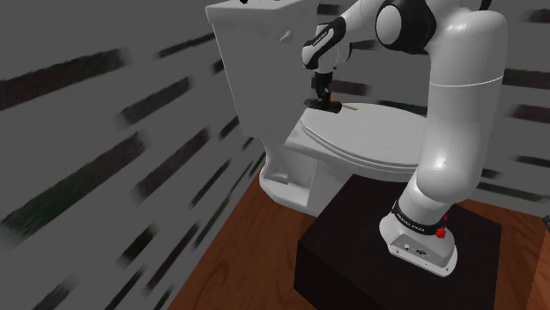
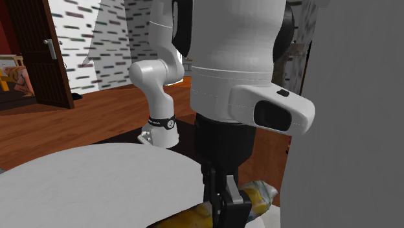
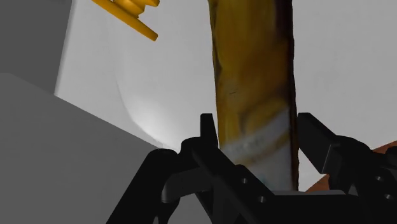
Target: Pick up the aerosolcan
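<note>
Our gripper [image 1: 323,99] hangs at the end of the white arm [image 1: 458,114] over the closed toilet lid [image 1: 370,145], at about 12 o'clock in the shoulder view, and we see the aerosol can [image 1: 345,107] lying on that lid right beneath it, its pale end poking out towards 3 o'clock; the toilet tank [image 1: 256,53] rises at 11 o'clock and the black stand [image 1: 353,264] sits on the wooden floor [image 1: 256,238] at 5 o'clock. From the second exterior view we find the gripper [image 2: 225,204] at 6 o'clock, its fingers down at the yellowish can [image 2: 260,196], which lies on its side at the rim of the lid [image 2: 97,181], with a dark door [image 2: 35,52] at 10 o'clock. Through the wrist view we see the gripper [image 3: 257,130] clasping the brown and yellow can [image 3: 254,63], one black finger against each of its sides, and an orange ribbed thing [image 3: 130,14] lies beyond it on the white lid
</note>
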{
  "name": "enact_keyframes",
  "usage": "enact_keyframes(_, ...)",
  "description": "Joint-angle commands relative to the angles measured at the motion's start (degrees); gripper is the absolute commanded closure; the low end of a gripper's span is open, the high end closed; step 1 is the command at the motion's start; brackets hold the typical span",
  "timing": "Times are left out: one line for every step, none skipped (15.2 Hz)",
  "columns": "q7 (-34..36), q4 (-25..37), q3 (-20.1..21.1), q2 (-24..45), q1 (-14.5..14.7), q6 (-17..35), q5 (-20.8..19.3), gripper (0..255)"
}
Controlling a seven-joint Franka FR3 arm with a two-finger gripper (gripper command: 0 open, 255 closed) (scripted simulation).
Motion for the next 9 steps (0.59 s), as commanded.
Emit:
enact_keyframes(0.3,1.0,-0.2,-0.9,0.2,-1.4,-0.5,255)
enact_keyframes(0.4,1.3,-0.3,-1.3,0.3,-2.1,-0.8,255)
enact_keyframes(0.6,1.6,-0.4,-1.7,0.4,-2.7,-1.0,255)
enact_keyframes(0.7,1.9,-0.5,-2.1,0.5,-3.4,-1.2,255)
enact_keyframes(0.8,2.3,-0.6,-2.4,0.6,-4.1,-1.5,255)
enact_keyframes(0.9,2.6,-0.7,-2.8,0.7,-4.7,-1.7,255)
enact_keyframes(1.0,3.0,-0.8,-3.1,0.7,-5.4,-1.9,255)
enact_keyframes(1.1,3.0,-0.8,-3.2,0.8,-5.5,-2.0,255)
enact_keyframes(1.1,3.1,-0.8,-3.2,0.7,-5.5,-2.0,255)
